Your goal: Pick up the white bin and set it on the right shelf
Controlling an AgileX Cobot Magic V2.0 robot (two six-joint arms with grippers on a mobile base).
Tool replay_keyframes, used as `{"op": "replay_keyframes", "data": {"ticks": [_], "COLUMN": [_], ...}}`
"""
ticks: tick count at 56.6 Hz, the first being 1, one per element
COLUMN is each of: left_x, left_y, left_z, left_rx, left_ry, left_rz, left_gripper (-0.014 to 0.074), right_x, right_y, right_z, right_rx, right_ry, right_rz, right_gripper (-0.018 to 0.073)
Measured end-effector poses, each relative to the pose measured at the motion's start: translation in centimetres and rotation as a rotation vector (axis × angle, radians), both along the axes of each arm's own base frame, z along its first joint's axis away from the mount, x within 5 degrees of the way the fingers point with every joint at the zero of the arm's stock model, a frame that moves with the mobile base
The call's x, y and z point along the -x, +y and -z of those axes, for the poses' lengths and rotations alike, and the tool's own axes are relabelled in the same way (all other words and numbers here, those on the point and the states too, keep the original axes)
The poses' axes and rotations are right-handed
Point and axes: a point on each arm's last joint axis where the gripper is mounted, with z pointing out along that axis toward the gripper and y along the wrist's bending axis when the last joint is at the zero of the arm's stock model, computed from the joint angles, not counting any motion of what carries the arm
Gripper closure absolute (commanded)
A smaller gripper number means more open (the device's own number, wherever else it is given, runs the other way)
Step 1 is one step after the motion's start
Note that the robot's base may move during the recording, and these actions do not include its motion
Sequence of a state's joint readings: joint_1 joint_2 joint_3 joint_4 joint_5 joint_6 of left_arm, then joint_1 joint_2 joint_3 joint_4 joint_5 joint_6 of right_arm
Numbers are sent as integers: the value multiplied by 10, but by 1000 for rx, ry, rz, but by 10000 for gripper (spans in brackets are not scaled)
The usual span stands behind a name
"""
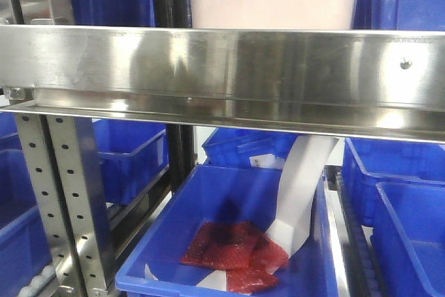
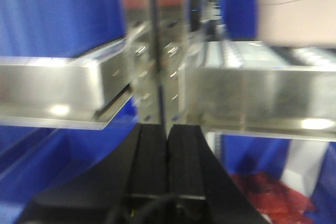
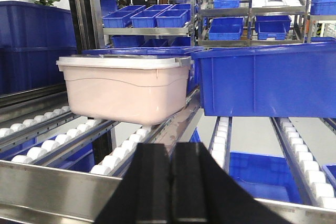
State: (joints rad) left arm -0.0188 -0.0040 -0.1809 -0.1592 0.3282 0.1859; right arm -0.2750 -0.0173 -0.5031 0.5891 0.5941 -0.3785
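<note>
From my remote station, the white bin (image 3: 126,88) sits on the roller lanes of the right shelf (image 1: 222,67), lid on, level, well back from the shiny front rail. Just beside it on its right stands a large blue bin (image 3: 265,80), the two nearly touching at the corner.

My right hand (image 3: 172,182) hangs low in front of the rail, its two black fingers pressed together with nothing between them, well apart from the white bin. My left hand (image 2: 167,166) is likewise closed on nothing, its fingers meeting in a thin seam; that view is blurred, with the steel rails ahead and the white bin showing at the upper right.

In the front view, the pale underside wall of the white bin rises above the broad reflective rail. Below the shelf, a lower blue bin (image 1: 229,241) holds red packets (image 1: 233,252) and a curled white strip (image 1: 302,193). A perforated steel upright (image 1: 62,199) stands at left.
</note>
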Motion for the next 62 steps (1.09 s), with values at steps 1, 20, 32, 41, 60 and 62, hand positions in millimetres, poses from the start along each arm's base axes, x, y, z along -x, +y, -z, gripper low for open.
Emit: {"op": "replay_keyframes", "data": {"ticks": [1, 20, 32, 41, 60, 62], "left_x": [-1, -13, -13, -13, -13, -13], "left_y": [0, 4, 5, 5, 5, 5], "left_z": [5, 51, 48, 48, 48, 48], "left_rx": [2, 4, 5, 5, 5, 5], "left_ry": [10, -1, -31, -31, -31, -31], "left_rz": [-9, -64, -69, -69, -69, -69], "left_gripper": [717, 717, 717, 717, 717, 717], "right_x": [0, 0, 0, 0, 1, 1], "right_y": [0, 0, 0, 0, 0, 0], "right_z": [0, 0, 0, 0, 0, 0], "right_rx": [0, 0, 0, 0, 0, 0], "right_ry": [0, -1, -1, -1, -1, -1], "right_rz": [0, 0, 0, 0, -34, -40], "right_gripper": [484, 484, 484, 484, 484, 484]}}
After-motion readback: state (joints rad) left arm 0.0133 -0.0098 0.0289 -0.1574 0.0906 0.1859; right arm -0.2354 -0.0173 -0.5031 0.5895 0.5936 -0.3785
